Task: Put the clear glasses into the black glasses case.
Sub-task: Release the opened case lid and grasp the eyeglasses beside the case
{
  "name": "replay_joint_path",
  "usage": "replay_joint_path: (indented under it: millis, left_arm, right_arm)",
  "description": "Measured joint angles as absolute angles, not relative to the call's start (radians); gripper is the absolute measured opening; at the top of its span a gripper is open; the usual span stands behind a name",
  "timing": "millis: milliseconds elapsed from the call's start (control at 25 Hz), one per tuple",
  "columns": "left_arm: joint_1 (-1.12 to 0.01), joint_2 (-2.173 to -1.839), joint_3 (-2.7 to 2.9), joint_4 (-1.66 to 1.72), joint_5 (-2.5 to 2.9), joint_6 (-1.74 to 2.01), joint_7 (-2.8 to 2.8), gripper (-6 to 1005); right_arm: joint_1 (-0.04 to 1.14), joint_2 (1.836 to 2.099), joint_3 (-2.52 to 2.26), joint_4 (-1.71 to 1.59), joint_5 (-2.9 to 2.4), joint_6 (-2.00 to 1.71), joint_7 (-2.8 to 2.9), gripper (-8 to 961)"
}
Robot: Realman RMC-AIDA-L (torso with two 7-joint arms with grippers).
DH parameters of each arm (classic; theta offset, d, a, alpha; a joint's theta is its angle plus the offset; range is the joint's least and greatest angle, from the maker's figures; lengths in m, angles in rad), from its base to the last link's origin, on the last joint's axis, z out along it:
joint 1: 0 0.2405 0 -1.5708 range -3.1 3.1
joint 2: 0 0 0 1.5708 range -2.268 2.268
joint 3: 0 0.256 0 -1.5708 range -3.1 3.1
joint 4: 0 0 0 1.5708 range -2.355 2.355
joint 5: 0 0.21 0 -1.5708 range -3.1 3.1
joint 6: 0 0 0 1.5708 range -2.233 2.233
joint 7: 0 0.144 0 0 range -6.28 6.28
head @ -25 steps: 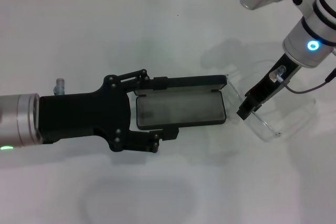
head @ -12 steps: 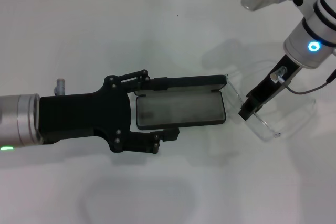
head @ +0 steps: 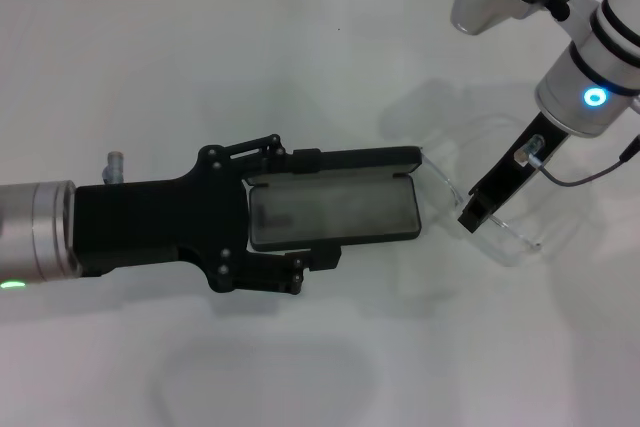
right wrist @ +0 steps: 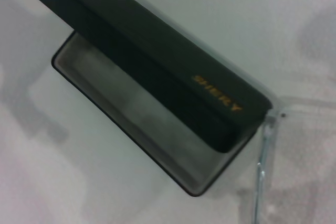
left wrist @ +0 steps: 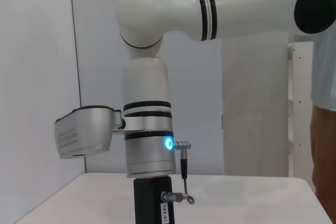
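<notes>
Currently the right gripper [head: 472,215] is closing on the clear glasses [head: 495,232], which still rest on the table just beside the end of the black glasses case [head: 335,210]. The glasses are not yet inside; one clear arm reaches toward the case corner, and in the right wrist view a clear arm [right wrist: 260,182] runs close past the corner of the raised lid [right wrist: 157,56].

The left gripper [head: 300,209] has its fingers spread to either side of the case, one at the lid's hinge side and one at the front edge of the tray. Whether they press on the case cannot be told.

Risks from this position:
- The lid is only partly raised over the grey lining. An approach from the lid side could catch a glasses arm on the lid edge and knock the lid shut or skew the case.
- The glasses are about as long as the tray, so a tilted entry would likely leave one end riding on the rim.
- A grip on smooth plastic may slip.

The table is plain white and matte. Behind it stand pale walls; at the edge of the left wrist view, a person [left wrist: 324,77] stands beside white shelving.
</notes>
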State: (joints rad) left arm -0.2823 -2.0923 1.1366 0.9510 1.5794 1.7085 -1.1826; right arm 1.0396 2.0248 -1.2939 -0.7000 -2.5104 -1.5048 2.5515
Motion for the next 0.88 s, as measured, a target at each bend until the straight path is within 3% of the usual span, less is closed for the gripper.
replay_joint_path:
  millis: [400,880]
  left_arm:
    - [-0.281,-2.092,1.137,0.951,1.578,1.709,-1.183,825]
    - [-0.278,-2.092,1.134,0.951,1.577,1.709,-1.183,819]
  right_arm:
    - [1.033,2.023,-1.291,-0.703,-2.509,-1.507,2.548,138]
    - [0.932,2.014,-1.261,-0.868,-2.519,-1.595,2.563,135]
